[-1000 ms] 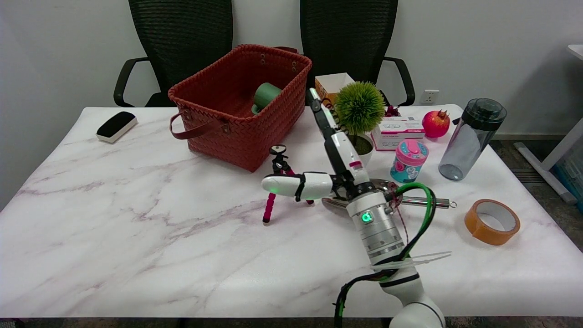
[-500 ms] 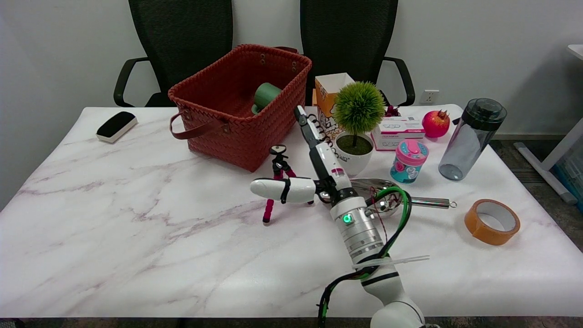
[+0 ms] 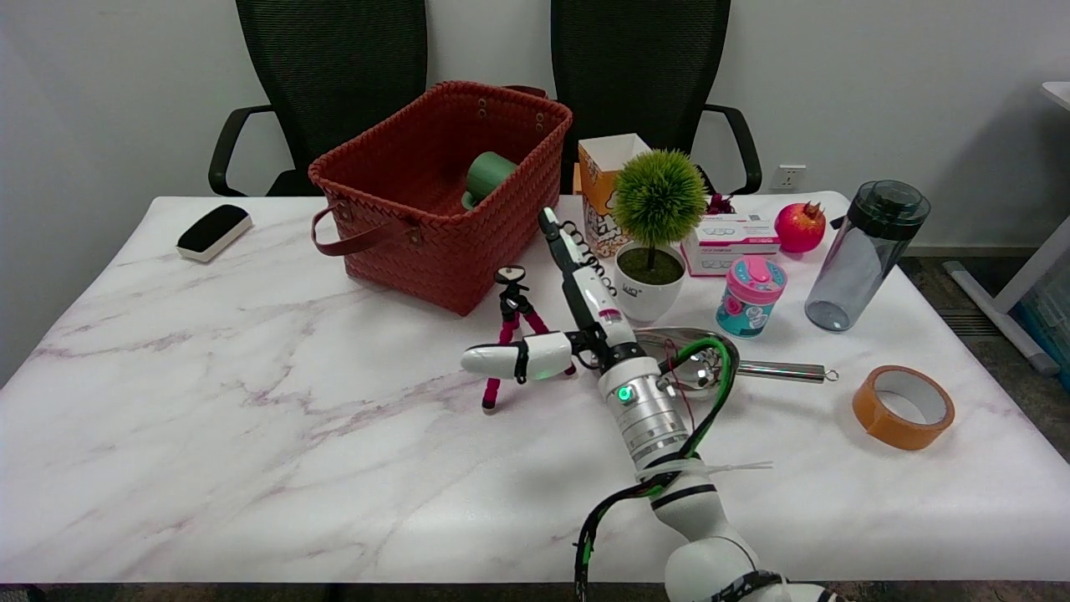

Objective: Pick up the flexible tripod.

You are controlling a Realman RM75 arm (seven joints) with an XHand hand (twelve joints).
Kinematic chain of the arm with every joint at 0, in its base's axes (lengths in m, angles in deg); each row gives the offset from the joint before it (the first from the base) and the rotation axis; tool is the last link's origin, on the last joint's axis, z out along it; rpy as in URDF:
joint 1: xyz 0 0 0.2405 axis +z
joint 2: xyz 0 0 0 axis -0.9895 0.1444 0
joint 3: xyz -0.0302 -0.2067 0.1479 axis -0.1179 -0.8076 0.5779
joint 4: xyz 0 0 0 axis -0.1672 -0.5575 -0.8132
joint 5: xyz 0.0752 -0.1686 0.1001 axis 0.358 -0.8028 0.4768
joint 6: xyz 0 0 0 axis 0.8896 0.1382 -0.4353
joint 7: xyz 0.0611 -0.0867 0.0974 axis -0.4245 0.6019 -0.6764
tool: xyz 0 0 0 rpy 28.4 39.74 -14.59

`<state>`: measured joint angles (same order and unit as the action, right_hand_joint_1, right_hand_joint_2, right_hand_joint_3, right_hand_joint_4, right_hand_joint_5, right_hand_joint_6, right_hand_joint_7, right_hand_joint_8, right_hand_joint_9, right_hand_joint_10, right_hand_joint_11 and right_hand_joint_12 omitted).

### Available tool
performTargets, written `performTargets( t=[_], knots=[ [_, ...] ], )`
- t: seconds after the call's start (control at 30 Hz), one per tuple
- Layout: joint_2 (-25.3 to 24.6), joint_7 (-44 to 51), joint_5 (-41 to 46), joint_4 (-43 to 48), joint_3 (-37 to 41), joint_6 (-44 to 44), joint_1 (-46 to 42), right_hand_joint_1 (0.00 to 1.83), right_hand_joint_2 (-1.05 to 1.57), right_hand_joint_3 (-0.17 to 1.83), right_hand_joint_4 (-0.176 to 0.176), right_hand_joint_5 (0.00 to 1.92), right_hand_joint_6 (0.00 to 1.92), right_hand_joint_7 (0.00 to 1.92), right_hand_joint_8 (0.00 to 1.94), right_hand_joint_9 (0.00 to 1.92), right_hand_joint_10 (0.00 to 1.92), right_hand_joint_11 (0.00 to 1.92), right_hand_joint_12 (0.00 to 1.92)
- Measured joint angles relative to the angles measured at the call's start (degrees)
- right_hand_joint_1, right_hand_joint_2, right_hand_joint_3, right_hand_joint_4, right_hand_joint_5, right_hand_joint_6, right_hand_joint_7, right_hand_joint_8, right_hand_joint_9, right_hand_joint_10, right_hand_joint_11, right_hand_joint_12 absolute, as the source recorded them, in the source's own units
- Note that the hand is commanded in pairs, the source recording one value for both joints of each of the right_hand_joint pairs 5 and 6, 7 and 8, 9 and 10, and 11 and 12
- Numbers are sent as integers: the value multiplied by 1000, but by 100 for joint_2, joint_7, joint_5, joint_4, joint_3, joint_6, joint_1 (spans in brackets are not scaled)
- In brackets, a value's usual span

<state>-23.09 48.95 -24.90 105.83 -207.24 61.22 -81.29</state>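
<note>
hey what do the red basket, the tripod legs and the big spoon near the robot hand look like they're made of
Red basket: woven strips, probably faux leather or plastic, matte; the weave and riveted strap handles show.
Flexible tripod: legs look like pink foam or rubber over jointed segments, with black joints, matte.
Spoon: polished metal, likely stainless steel, with mirror-like reflections.

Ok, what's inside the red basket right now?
Inside the red woven basket, a green cylindrical object lies by the near right corner. The near wall hides most of the basket floor, so anything lying low there cannot be seen.
</note>
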Motion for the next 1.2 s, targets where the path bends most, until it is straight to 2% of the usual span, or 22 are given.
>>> performTargets(
  t=[0.47,1.2],
  knots=[
    [83,184,265,-437,31,-28,272,913,-73,361,0,0,0,111,111,0,0,0,0],
    [50,-72,423,-923,-106,-316,565,867,-20,285,0,0,0,125,125,0,0,0,0]
  ],
)
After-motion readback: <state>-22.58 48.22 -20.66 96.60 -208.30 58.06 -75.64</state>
